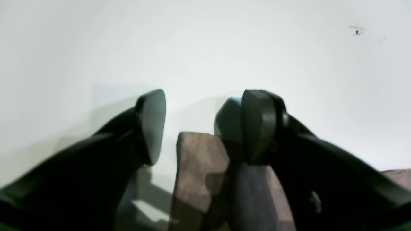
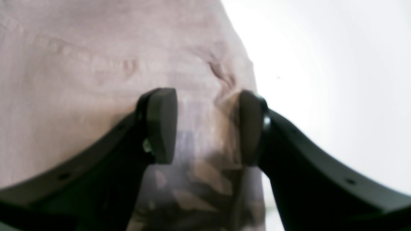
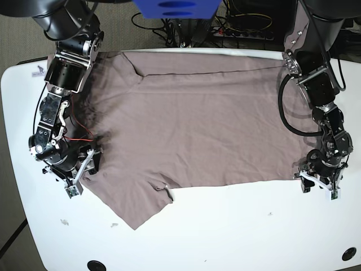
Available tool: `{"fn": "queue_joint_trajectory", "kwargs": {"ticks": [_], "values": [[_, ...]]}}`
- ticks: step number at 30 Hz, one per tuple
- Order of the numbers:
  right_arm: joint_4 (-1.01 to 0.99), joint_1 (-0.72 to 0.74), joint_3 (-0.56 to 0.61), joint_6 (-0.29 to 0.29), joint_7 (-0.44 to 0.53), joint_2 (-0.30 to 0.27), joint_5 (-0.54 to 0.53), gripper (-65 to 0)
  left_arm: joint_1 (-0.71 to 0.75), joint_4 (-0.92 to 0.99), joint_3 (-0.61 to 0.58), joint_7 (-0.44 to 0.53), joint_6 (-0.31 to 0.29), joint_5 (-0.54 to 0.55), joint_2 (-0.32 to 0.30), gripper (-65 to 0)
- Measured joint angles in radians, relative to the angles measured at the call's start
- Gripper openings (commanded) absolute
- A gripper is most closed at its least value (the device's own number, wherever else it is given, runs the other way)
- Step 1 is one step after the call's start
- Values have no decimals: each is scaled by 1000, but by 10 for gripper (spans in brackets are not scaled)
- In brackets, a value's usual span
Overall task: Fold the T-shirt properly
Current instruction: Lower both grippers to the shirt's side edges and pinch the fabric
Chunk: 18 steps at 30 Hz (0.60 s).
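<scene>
Left wrist view: left gripper [image 1: 199, 125] pointing down at the white table [image 1: 205, 48], jaws standing apart, with a narrow fold of the T-shirt [image 1: 200, 166] rising between the fingers [image 1: 152, 125]; cloth seen against the right-hand pad only, clear of the left-hand one, so cannot tell whether pinched or merely resting there. Fabric dusty mauve-brown, matte, dim in the shade of the fingers, another scrap of it at the lower right edge. Right wrist view: right gripper [image 2: 205, 125] low over the T-shirt [image 2: 96, 64], which fills the left and middle of the frame, pale taupe under bright light, thin, softly wrinkled, with a small puckered crease just above the right-hand pad; garment edge running down past that pad, bare white table [image 2: 337, 80] beyond. Jaws apart with bunched cloth between the fingers [image 2: 162, 125]; blurred, grip impossible to judge. Base view: T-shirt [image 3: 197, 124] spread nearly flat across the far half of the table [image 3: 225, 237], plain and without print, one long edge along the far side, a pointed flap reaching toward the near left, a small notch at the near edge. Left gripper [image 3: 318, 183] at the garment's near corner on the view's right; right gripper [image 3: 79, 175] at its edge on the view's left. Dark cables [image 3: 197, 25] behind the table.
</scene>
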<state>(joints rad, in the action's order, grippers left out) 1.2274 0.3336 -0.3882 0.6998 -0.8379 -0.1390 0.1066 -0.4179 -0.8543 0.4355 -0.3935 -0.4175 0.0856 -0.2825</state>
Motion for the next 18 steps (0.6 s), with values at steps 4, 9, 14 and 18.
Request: {"fn": "queue_joint_trajectory", "kwargs": {"ticks": [4, 9, 14, 18], "values": [[-11, 4, -3, 1, 9, 0, 0, -350, 10, -18, -3, -6, 7, 0, 5, -288], [-16, 10, -4, 0, -3, 0, 0, -351, 25, -53, 6, -26, -5, 0, 19, -291], [-22, 13, -4, 1, -3, -3, 0, -348, 31, -75, -5, -53, -16, 0, 20, -334], [-80, 34, -4, 0, 39, -12, -11, -349, 30, -71, -30, -62, -12, -3, 16, -433]]}}
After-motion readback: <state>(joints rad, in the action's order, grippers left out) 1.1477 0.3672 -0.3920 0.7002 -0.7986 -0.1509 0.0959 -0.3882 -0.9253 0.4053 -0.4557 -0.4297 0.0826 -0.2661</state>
